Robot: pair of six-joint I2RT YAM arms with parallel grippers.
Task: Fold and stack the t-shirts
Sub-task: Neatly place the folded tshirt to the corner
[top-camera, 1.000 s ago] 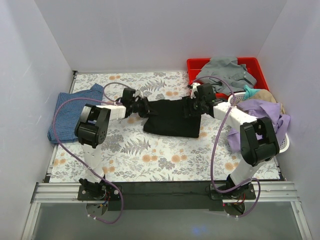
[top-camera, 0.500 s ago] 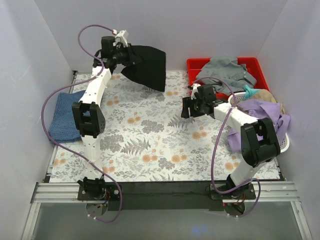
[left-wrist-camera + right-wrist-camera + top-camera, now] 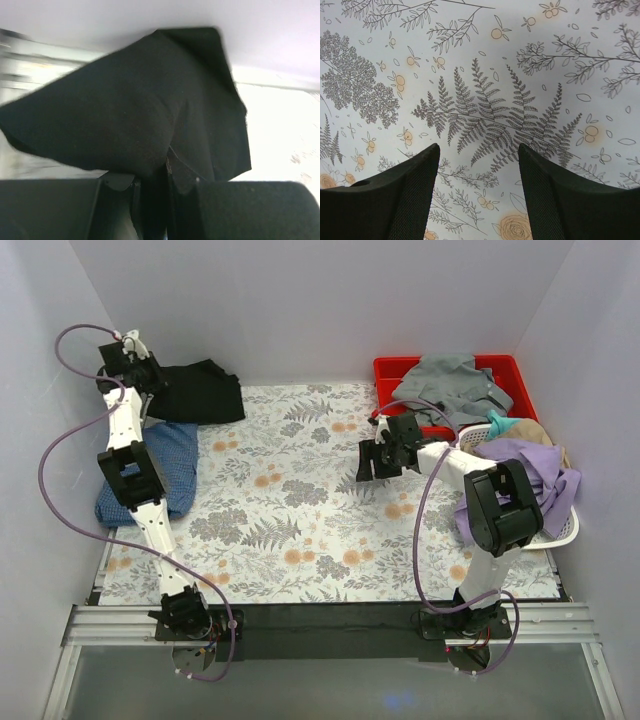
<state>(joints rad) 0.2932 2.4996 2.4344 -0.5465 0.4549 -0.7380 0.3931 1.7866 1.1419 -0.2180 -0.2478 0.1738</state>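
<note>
Clamping black t-shirt [image 3: 135,110]: left end effector [image 3: 160,185]; print hidden.

The black shirt [image 3: 130,115] is seen as soft, matt cloth, smooth and without sheen. The blue shirt [image 3: 180,455] is shown as mottled cloth, likewise matt. The table [image 3: 300,510] is covered by a flat, matt printed sheet; paper or cloth cannot be told. The fingers [image 3: 405,200] of the right gripper [image 3: 479,165] are faced with matt black, finely dimpled padding. The bin [image 3: 388,370] is moulded in glossy red plastic, the basket [image 3: 568,530] in white plastic. The cables [image 3: 416,540] are sheathed in smooth purple.
</note>
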